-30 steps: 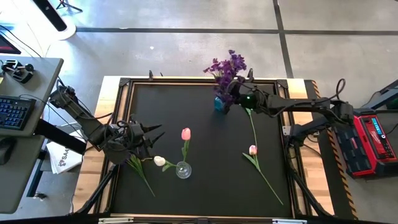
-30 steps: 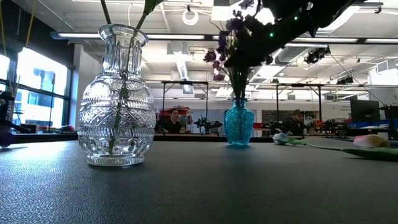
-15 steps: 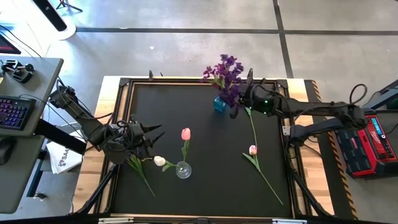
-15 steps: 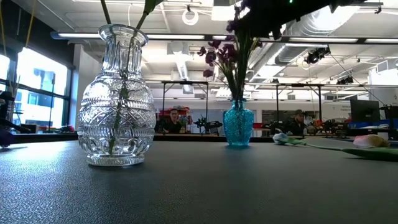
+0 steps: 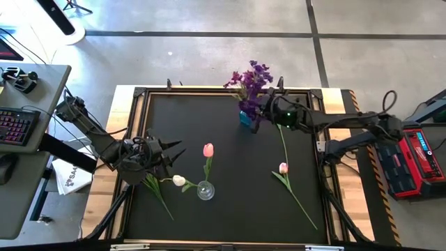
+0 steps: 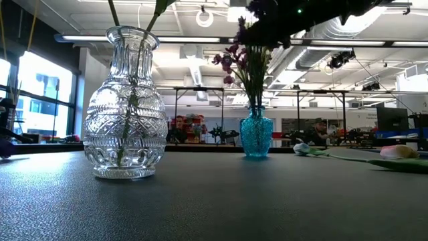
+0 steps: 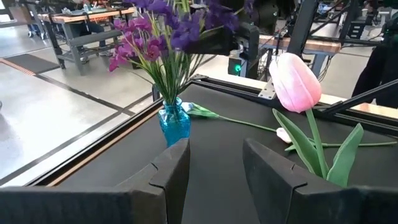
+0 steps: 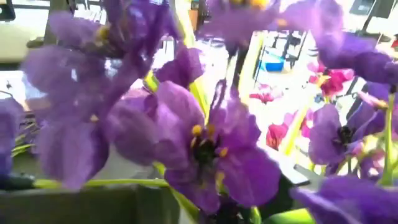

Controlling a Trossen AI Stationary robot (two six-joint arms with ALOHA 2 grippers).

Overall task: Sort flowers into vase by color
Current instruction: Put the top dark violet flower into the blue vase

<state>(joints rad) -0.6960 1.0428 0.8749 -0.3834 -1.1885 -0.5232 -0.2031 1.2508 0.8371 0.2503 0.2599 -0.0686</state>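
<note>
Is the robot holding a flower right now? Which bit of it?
The left gripper holds nothing. The right gripper is among the purple flowers in the small blue glass vase; whether it grips a stem cannot be told.

Black work surface [image 5: 230, 150]: matte, set in a pale wooden border with a dark metal frame along its edges.

Side desk [image 5: 31, 125]: grey, left of the surface; carries a backlit keyboard [image 5: 17, 127] and a dark handheld controller [image 5: 21, 80].

Red and black case [image 5: 417, 160]: on the floor right of the surface, with cables near it.

White printed sheet [image 5: 73, 178]: on the floor by the surface's left edge.

Floor [image 5: 209, 59]: grey concrete, crossed by dark lines.

Room beyond, low view: ceiling ducts [image 6: 334, 30] and strip lights, bright windows [image 6: 43, 87] at left, workbenches [image 6: 200, 114], two seated people [image 6: 179, 127] far back.
</note>
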